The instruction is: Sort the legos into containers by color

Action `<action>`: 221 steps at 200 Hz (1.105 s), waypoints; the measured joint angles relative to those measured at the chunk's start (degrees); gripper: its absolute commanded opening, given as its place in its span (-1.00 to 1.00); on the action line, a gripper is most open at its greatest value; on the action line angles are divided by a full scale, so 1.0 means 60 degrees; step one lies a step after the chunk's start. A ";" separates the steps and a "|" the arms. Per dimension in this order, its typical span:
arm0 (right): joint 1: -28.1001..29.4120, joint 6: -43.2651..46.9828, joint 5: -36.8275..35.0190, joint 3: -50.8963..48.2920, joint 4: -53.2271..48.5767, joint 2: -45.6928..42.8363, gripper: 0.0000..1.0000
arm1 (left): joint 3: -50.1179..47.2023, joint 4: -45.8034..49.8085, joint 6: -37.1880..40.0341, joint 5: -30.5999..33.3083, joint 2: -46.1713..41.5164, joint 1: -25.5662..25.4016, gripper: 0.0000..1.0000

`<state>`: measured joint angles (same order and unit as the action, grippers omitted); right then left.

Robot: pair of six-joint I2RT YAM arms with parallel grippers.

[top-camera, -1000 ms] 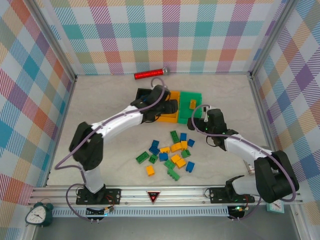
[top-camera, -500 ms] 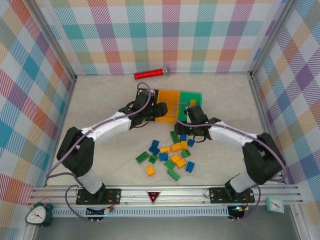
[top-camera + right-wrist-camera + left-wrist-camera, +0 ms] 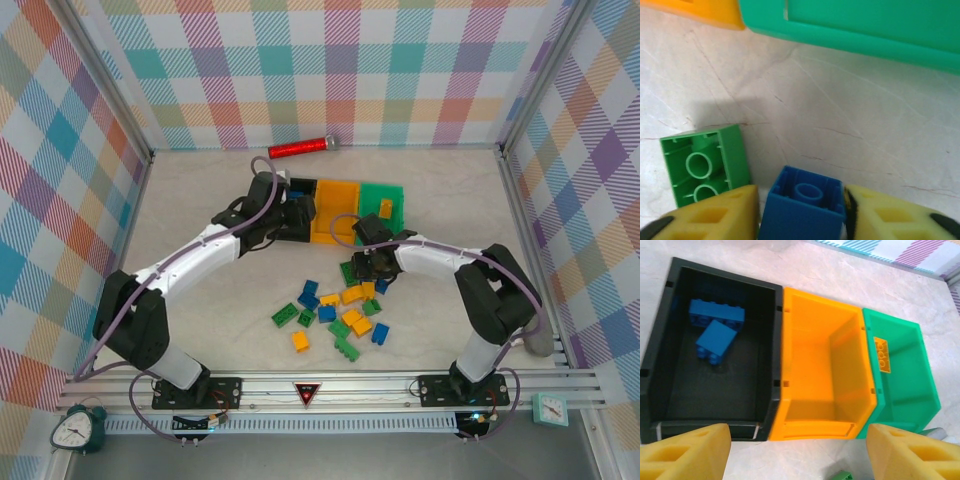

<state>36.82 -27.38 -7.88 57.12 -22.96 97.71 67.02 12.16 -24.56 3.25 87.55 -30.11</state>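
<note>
Marbled tabletop [image 3: 865,125]: 1 blue brick [image 3: 802,200] is between the right gripper's closing fingers.
Judged light, stiff, slick; flat sides are best squeezed. Left gripper [image 3: 797,450] is held open, empty.

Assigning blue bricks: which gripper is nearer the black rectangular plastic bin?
Left. The left gripper sits at the near side of the black rectangular plastic bin. The right gripper is farther, in front of the green plastic bin, its fingers closing around a small blue plastic brick.
</note>
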 measured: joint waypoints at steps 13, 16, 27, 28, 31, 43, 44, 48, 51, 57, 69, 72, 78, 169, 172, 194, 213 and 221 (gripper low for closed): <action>0.0076 -0.0080 -0.0015 0.0025 -0.0004 0.0029 -0.24 | -0.0175 0.0073 0.0029 0.0098 -0.0208 0.0080 0.41; 0.0091 -0.0084 -0.0018 0.0036 -0.0015 0.0029 -0.27 | -0.0219 0.0091 0.0033 0.0124 -0.0259 0.0109 0.41; 0.0120 -0.0073 -0.0033 0.0087 -0.0058 0.0029 -0.29 | -0.0331 0.0168 0.0033 0.0171 -0.0419 0.0200 0.41; 0.0120 -0.0073 -0.0040 0.0087 -0.0058 0.0029 -0.29 | -0.0335 0.0171 0.0033 0.0175 -0.0433 0.0208 0.41; 0.0127 -0.0087 -0.0040 0.0095 -0.0076 0.0029 -0.30 | -0.0368 0.0197 0.0033 0.0189 -0.0477 0.0244 0.41; 0.0127 -0.0062 -0.0062 0.0131 -0.0178 0.0011 -0.36 | -0.0463 0.0215 0.0029 0.0240 -0.0608 0.0375 0.41; 0.0127 -0.0062 -0.0058 0.0135 -0.0189 0.0011 -0.36 | -0.0466 0.0215 0.0029 0.0240 -0.0616 0.0382 0.41; 0.0127 -0.0047 -0.0073 0.0149 -0.0244 -0.0018 -0.36 | -0.0484 0.0237 0.0029 0.0262 -0.0645 0.0426 0.41; 0.0127 -0.0044 -0.0087 0.0164 -0.0284 -0.0033 -0.36 | -0.0495 0.0240 0.0029 0.0262 -0.0663 0.0455 0.41; 0.0127 -0.0040 -0.0106 0.0197 -0.0379 -0.0095 -0.37 | -0.0517 0.0248 0.0029 0.0280 -0.0696 0.0510 0.41; 0.0127 -0.0015 -0.0120 0.0335 -0.0521 -0.0291 -0.37 | -0.0532 0.0317 0.0025 0.0310 -0.0758 0.0612 0.41; 0.0127 -0.0011 -0.0120 0.0386 -0.0554 -0.0339 -0.37 | -0.0539 0.0357 0.0025 0.0317 -0.0772 0.0630 0.41; 0.0127 0.0000 -0.0113 0.0514 -0.0601 -0.0441 -0.37 | -0.0561 0.0426 0.0022 0.0324 -0.0812 0.0681 0.41; 0.0630 0.1013 0.0816 0.7315 -0.0871 0.2634 -0.28 | -0.0852 0.1224 -0.0477 0.0124 -0.1126 0.1341 0.39; 0.0630 0.1045 0.0823 0.7541 -0.0911 0.2820 -0.27 | -0.0852 0.1257 -0.0481 0.0124 -0.1129 0.1341 0.39; 0.0688 0.1257 0.0954 0.9311 -0.1410 0.4258 0.14 | -0.0852 0.1574 -0.0477 0.0211 -0.1319 0.1355 0.40; 0.0688 0.1483 0.1009 1.0823 -0.1909 0.5391 0.44 | -0.0852 0.1931 -0.0455 0.0444 -0.1661 0.1359 0.40; 0.0692 0.1494 0.1035 1.1169 -0.2051 0.5672 0.48 | -0.0852 0.2073 -0.0433 0.0572 -0.1829 0.1359 0.40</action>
<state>40.97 -18.41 -1.67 124.14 -35.27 131.74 61.91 24.60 -27.16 6.68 76.58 -21.96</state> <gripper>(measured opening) 0.706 0.699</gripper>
